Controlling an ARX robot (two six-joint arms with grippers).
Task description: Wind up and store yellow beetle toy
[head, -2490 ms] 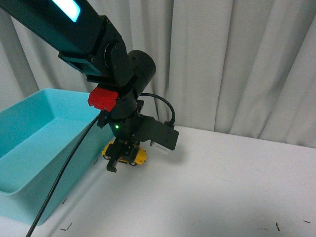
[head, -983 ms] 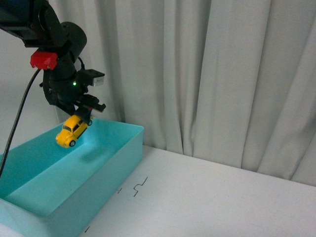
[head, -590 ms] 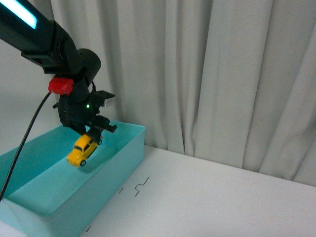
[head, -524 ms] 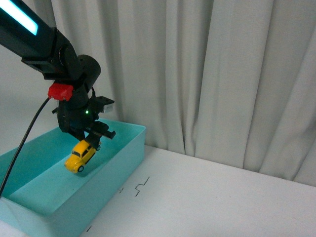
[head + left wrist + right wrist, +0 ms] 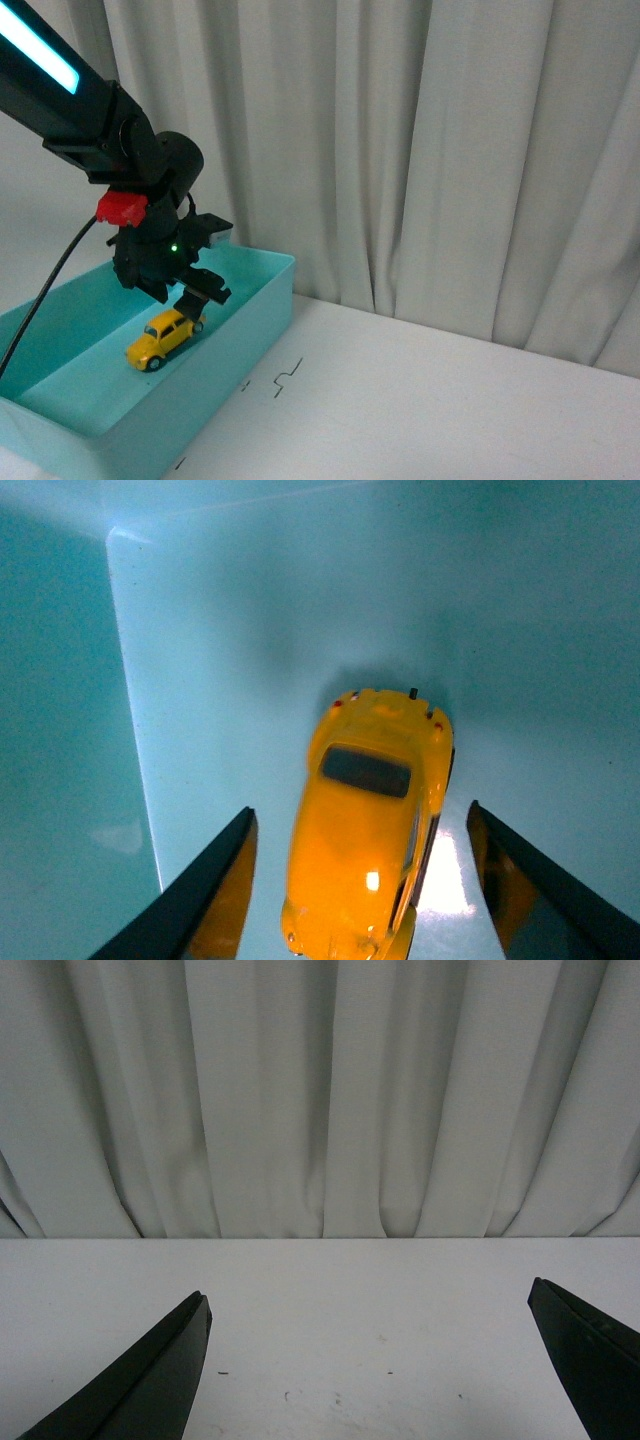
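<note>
Yellow beetle toy (image 5: pixel 160 338): on its wheels inside teal bin (image 5: pixel 225 345); left gripper (image 5: pixel 194 302) released, jaws spread just above it; storing step apparently complete; next, raise arm clear of bin.

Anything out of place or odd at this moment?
Nothing stands out. The glossy yellow beetle toy car appears to sit on its wheels inside the turquoise plastic bin. The left tool is open above it, clear of its sides.
</note>
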